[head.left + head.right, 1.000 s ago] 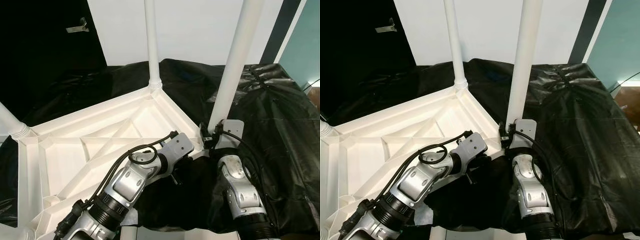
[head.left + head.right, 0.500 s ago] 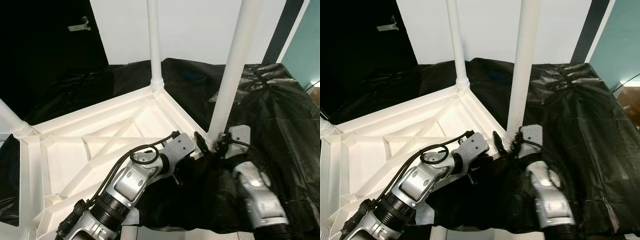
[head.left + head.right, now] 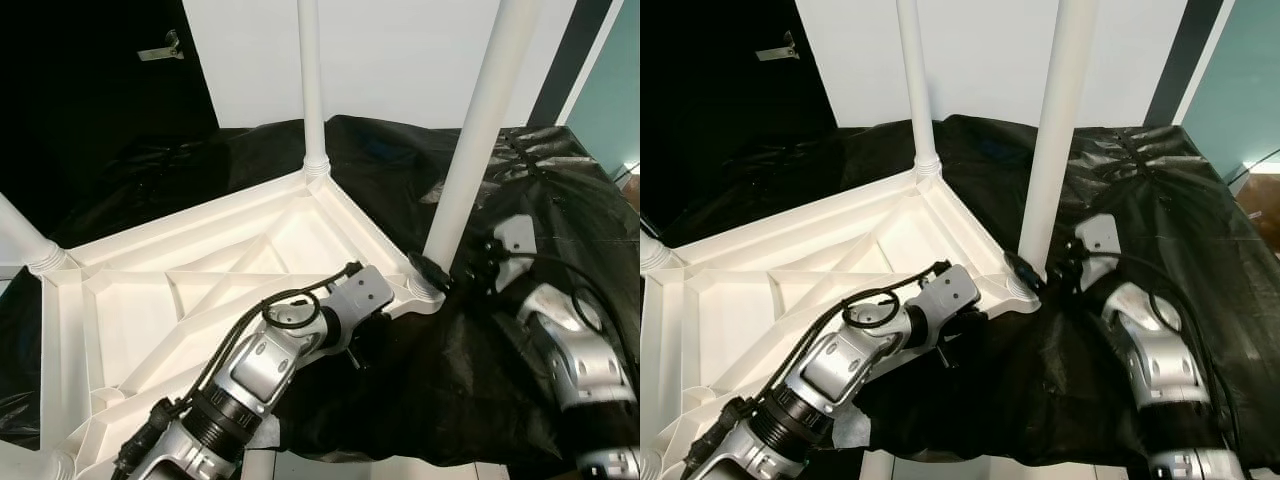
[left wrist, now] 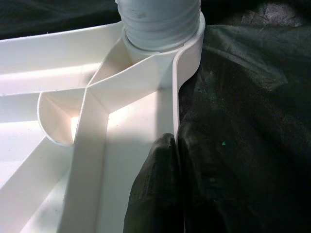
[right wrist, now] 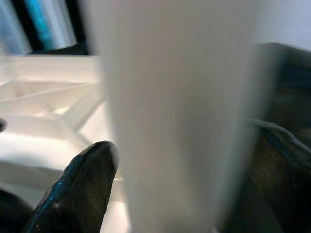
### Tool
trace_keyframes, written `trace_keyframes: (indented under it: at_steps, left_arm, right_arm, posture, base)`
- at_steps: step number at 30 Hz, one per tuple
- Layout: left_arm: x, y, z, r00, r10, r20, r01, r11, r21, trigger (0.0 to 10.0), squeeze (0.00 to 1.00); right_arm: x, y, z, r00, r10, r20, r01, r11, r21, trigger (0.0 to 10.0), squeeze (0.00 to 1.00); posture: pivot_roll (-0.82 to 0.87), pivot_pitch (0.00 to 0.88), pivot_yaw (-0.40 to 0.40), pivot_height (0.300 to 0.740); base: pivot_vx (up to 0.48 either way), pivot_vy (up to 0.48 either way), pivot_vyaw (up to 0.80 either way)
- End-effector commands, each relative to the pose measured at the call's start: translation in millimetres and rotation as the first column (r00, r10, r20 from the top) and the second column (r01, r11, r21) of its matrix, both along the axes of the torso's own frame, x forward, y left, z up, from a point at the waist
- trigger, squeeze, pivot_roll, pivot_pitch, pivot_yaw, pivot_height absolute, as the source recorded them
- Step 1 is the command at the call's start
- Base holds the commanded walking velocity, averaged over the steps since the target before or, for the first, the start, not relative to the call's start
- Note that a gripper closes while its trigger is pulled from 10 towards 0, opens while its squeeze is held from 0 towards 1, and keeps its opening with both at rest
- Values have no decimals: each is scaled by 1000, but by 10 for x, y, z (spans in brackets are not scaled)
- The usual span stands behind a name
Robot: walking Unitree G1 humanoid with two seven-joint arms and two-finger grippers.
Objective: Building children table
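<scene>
The upturned white tabletop (image 3: 200, 290) lies on a black sheet (image 3: 560, 210), its near-corner leg (image 3: 470, 170) between the right gripper (image 3: 440, 272)'s spread fingers, the left gripper (image 4: 167, 194) clenched on its rim; a sideways nudge could unseat the leg.

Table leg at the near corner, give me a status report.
Right gripper fingers straddle the table leg at its socket. Left gripper pinches the tabletop rim. Black sheet underneath, nothing blocking.

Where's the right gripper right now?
In the eye views the right gripper is on the robot's right, at the base of the near table leg, where it meets the upturned tabletop's corner, above the black sheet.
</scene>
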State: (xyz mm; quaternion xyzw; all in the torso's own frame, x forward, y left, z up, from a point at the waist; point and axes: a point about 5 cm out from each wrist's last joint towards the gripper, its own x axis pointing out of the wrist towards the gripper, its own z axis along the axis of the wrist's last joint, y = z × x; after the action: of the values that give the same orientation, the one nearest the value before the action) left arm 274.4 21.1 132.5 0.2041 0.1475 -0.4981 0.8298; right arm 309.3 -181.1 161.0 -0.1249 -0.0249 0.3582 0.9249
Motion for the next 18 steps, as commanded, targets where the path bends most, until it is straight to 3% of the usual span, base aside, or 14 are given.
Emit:
trace_keyframes:
  at_steps: [1, 4, 5, 10, 18]
  left_arm:
    - [42, 27, 6, 1000, 24, 21, -24, 1000, 9, 10000, 0]
    - [43, 26, 7, 999, 24, 22, -25, 1000, 9, 10000, 0]
    - [46, 20, 12, 999, 26, 24, -26, 1000, 7, 10000, 0]
    - [56, 14, 25, 999, 42, 27, -42, 999, -3, 10000, 0]
    - [75, 18, 27, 998, 52, 29, -52, 999, -7, 10000, 0]
  right_arm:
    - [46, 104, -61, 996, 83, -37, -84, 996, -33, 9647, 0]
    - [61, 108, -56, 995, 90, -41, -91, 995, -31, 9647, 0]
    - [78, 109, -52, 995, 95, -43, -96, 995, -27, 0, 0]
    - [83, 72, -74, 992, 108, -62, -109, 994, -20, 0, 0]
    - [50, -38, -165, 994, 33, -100, -32, 999, 9, 0, 0]
  posture:
    - [-62, 0, 13, 740]
    - [-62, 0, 13, 740]
    - [-55, 0, -1, 740]
    - [-53, 0, -11, 740]
    - [-72, 0, -10, 740]
  base:
    - [0, 0, 0]
    - [0, 0, 0]
    - [0, 0, 0]
    - [0, 0, 0]
    - [0, 0, 0]
